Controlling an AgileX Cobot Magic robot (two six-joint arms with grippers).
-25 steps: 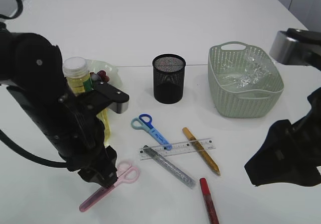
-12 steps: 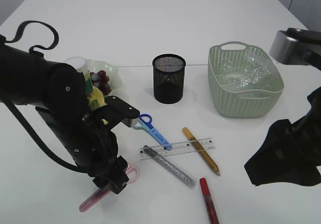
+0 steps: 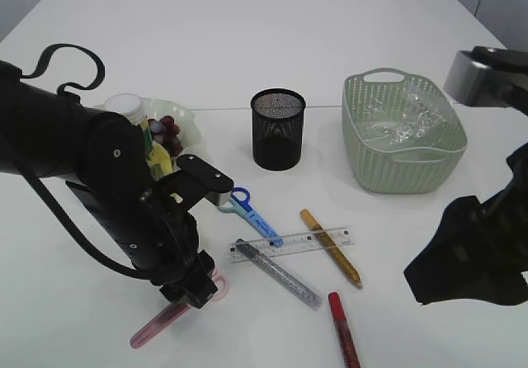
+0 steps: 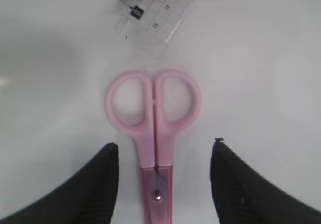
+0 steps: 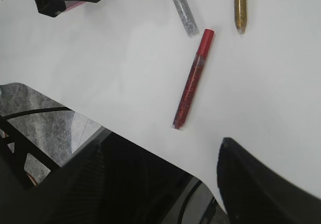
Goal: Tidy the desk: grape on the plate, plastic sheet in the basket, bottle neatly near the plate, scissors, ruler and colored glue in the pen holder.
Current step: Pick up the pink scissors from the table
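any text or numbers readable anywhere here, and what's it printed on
"14" and "15": faint, blurred digits on the clear ruler in the left wrist view, a likely reading only.
Ruler scale marks in the exterior view: too small to read.
Bottle label by the plate: mostly hidden, unreadable.
Blue scissors' blade cover: white lettering, unreadable.
Glue sticks, pink scissors, pen holder, basket: no text visible.

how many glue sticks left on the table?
3: silver glue under the ruler, gold glue across the ruler, red glue at the front edge. None visible in the pen holder.
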